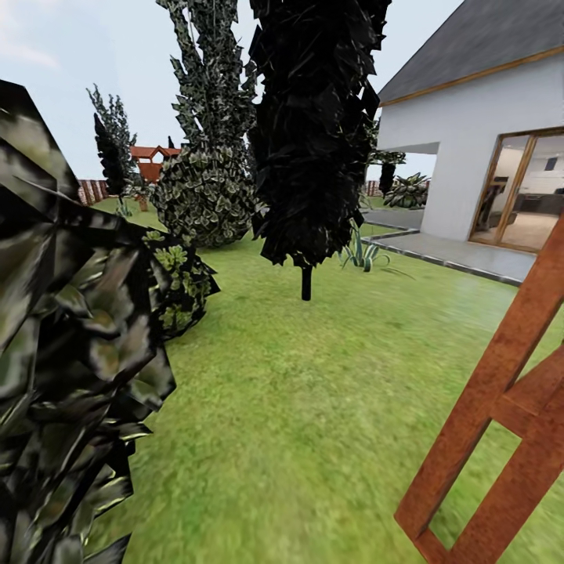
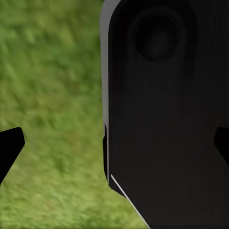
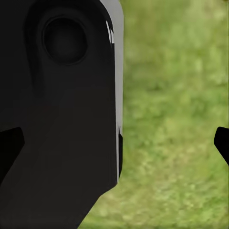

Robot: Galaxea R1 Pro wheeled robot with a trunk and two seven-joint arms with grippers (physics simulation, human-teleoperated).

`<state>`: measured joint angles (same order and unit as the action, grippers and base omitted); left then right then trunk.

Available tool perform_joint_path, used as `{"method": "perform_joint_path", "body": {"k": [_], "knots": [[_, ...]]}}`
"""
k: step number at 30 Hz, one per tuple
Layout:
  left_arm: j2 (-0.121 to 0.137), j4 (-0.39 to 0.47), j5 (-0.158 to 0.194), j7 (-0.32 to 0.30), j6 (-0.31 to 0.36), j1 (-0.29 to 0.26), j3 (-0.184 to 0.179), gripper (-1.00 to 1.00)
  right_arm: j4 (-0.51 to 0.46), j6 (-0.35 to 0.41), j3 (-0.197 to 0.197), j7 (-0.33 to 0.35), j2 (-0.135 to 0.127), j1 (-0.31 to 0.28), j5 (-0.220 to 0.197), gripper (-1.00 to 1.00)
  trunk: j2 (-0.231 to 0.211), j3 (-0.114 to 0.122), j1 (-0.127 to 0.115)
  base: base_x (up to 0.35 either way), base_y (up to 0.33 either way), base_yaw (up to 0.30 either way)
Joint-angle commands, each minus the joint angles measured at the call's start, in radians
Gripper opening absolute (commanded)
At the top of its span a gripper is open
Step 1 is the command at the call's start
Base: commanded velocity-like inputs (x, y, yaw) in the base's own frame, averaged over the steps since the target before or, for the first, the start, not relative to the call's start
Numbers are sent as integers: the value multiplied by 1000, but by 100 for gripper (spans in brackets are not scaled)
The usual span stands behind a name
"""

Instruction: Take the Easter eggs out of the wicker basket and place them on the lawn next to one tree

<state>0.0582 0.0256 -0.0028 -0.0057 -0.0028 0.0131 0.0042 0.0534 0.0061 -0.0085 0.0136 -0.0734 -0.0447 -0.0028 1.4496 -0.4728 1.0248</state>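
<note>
Though wide apart, both pincers (image 2: 114, 143) (image 3: 114, 143) empty.

Mottled green grass lawn (image 1: 313, 407). Near-black narrow cypress-like tree (image 1: 313, 125). Dark green, pale-flecked round leafy bush (image 1: 205, 196). White-walled, grey-roofed house (image 1: 470, 141). Reddish-brown slatted wooden frame (image 1: 501, 407). Glossy black robot body panel (image 2: 167, 119).

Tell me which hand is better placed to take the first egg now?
Neither yet. Left hand and right hand both hang open over lawn, holding nothing. The head view offers bushes and a house.

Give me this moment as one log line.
phase: transit | ahead: mottled green lawn, dark narrow cypress | left gripper: open | right gripper: open
</note>
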Motion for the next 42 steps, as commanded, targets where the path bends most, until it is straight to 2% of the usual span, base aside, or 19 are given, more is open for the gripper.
{"method": "perform_joint_path", "body": {"k": [1,16,42], "knots": [[0,2,0,-1,0,1,0,100,2,0,-1,1,0,-1,0,100,0,-1,0,105,0,-7],[0,2,0,0,0,1,0,100,2,1,-1,0,0,-1,0,100,0,-1,0,128,0,-1],[1,2,0,-1,0,1,0,100,2,2,-1,0,0,-1,0,100,0,-1,0,338,0,0]]}}
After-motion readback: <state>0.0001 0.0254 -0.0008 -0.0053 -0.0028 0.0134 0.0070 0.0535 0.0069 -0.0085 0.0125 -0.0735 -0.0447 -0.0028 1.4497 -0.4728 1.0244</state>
